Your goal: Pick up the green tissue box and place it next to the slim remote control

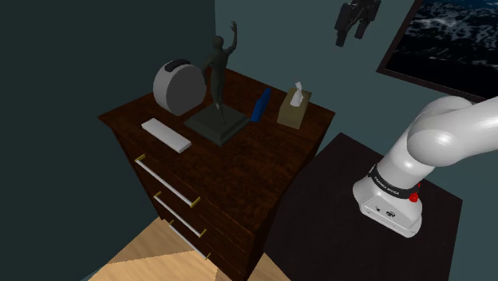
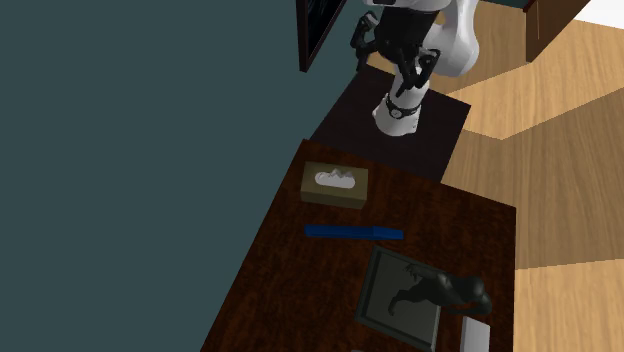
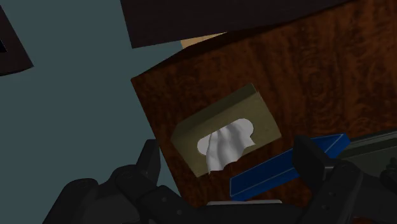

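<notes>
The tissue box is olive green with a white tissue poking out of its top. It sits at the back corner of a dark wooden dresser, close to the wall. A slim blue remote stands on its edge right beside it. In the second exterior view the box and the blue remote lie side by side. My gripper hangs high above the box, apart from it. The wrist view looks down on the box between the open gripper fingers, which hold nothing.
A dark figurine on a square base stands mid-dresser, with a round white object behind it and a flat white slab near the far end. A framed picture hangs on the wall. My stand adjoins the dresser.
</notes>
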`<action>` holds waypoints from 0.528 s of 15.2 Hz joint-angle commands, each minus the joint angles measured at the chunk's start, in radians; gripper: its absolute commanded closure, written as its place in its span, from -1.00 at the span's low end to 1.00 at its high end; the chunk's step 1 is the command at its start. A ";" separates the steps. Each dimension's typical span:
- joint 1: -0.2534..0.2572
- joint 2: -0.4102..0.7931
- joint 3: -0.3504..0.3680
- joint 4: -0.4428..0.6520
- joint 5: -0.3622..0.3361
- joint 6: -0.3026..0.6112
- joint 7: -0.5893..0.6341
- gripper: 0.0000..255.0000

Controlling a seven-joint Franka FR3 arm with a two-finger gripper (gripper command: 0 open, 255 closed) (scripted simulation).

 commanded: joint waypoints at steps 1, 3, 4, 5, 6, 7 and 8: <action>0.000 0.000 0.000 0.000 0.000 0.000 0.000 -1.00; -0.002 0.064 0.015 -0.006 -0.016 0.048 0.018 -1.00; -0.003 0.098 0.022 -0.007 -0.025 0.071 0.027 -1.00; -0.005 0.132 0.029 -0.007 -0.034 0.093 0.037 -1.00; -0.007 0.168 0.036 -0.006 -0.044 0.115 0.047 -1.00; -0.009 0.204 0.042 -0.003 -0.054 0.136 0.058 -1.00; -0.011 0.240 0.049 0.001 -0.065 0.157 0.068 -1.00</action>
